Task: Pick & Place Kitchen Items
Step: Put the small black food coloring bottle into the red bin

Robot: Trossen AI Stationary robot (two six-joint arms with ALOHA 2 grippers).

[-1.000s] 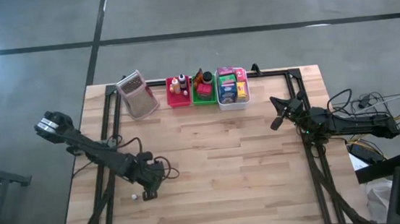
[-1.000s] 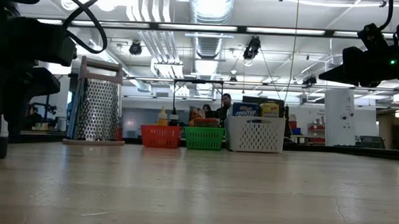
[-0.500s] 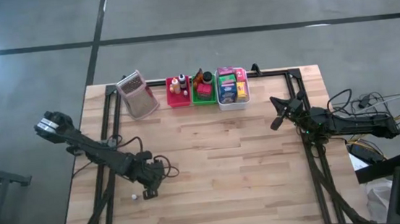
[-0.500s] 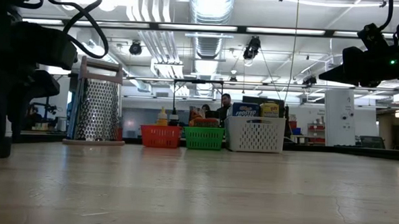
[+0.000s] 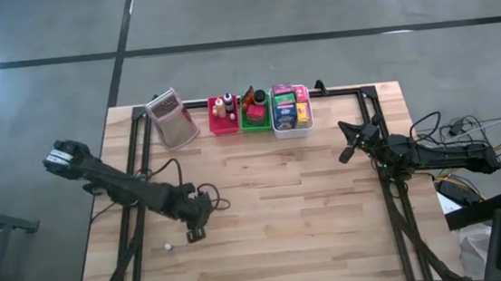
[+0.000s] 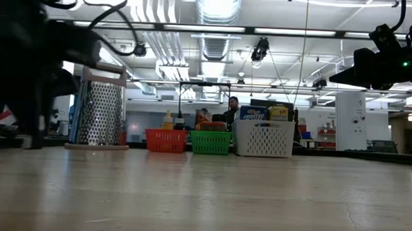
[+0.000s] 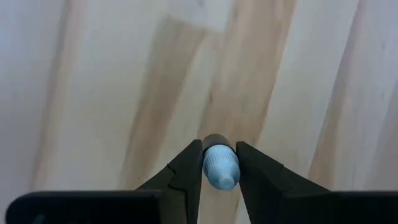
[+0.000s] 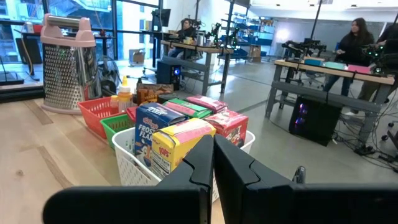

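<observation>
My left hand (image 5: 195, 233) hangs low over the table (image 5: 277, 238) near 8 o'clock, fingers (image 7: 186, 171) pinching a tiny pale bottle (image 7: 219, 168) across its ribbed cap. Looks light, hard, round and likely slick; a grip on the body below the cap would sit safer. Right hand (image 5: 346, 153) waits at 3 o'clock, fingers pressed together. Trays of packets (image 5: 290, 111) sit at 12 o'clock

— What stands on the wooden table (image 5: 275, 211)?
— At its far edge a grater (image 5: 169, 118), then red tray (image 5: 223, 125), green tray (image 5: 253, 119), white tray (image 5: 292, 126); a tiny white thing (image 5: 167, 248) near the front left.
</observation>
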